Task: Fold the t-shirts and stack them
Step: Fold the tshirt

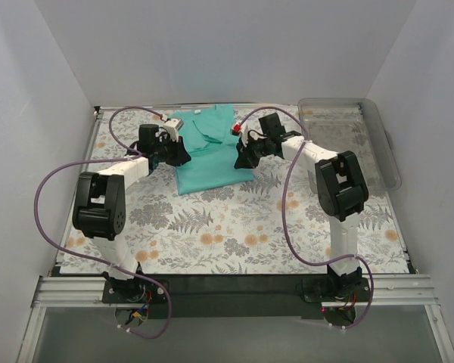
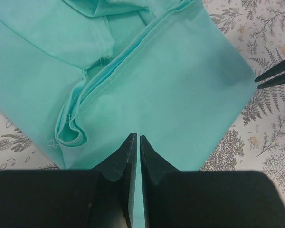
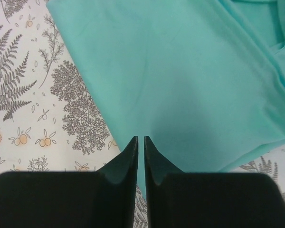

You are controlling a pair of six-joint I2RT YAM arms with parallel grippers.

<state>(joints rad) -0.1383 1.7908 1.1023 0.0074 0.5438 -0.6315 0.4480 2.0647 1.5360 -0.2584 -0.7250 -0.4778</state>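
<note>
My left gripper [image 2: 138,138] is closed to a thin slit above the shirt [image 2: 171,85], with teal cloth showing between the fingers. My right gripper [image 3: 140,138] is shut the same way above the shirt's right part. The shirt lies partly folded toward the far side of the fern-and-flower table [image 1: 212,227], between my two wrists. A doubled hem and a rumpled corner show in the left wrist view. Both wrist views cut off the shirt's far part, and from above my wrists cover its side edges. Farther off at the far right stands a clear bin [image 1: 393,162], apart from the shirt.
</note>
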